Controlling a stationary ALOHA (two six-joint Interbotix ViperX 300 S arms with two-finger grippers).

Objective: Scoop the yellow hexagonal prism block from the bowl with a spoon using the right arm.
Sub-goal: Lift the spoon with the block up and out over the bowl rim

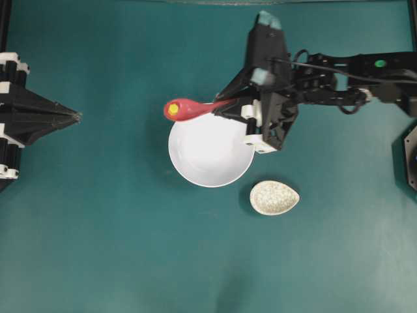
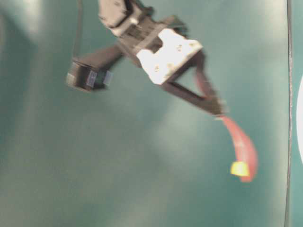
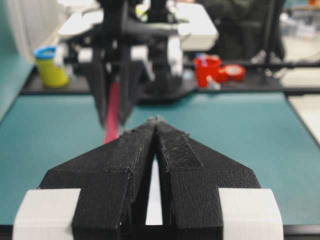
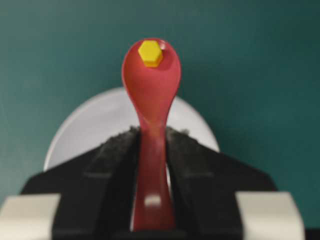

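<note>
Block: the yellow hexagonal prism block is seen lying in the far tip of the spoon's scoop, out of the bowl; it is kept there only by the scoop's depth, since nothing grips it.
Spoon: the pink-red spoon is held by its handle with the scoop facing up and roughly level, an attitude judged to be kept so that the block is not tipped out. In the overhead view the scoop is seen over the bowl's upper-left rim, partly beyond it.
Right gripper: the right gripper is clamped on the spoon's handle, one finger at each side, the handle running straight out between them so that the scoop is carried well ahead of the fingertips.
Bowl: the white bowl is left on the teal table beneath the gripper; nothing is seen inside it, so the scoop itself is judged to be done.
Left gripper: the left gripper is parked at the left edge with its fingers together and nothing between them, well apart from the bowl, presumably kept clear because the task is given to the right arm.
Speckled dish: a small speckled egg-shaped dish stands just beside the bowl's lower right, untouched.
Risk: a tilt or jerk of the wrist is judged likely to roll the small block off the tip.
</note>
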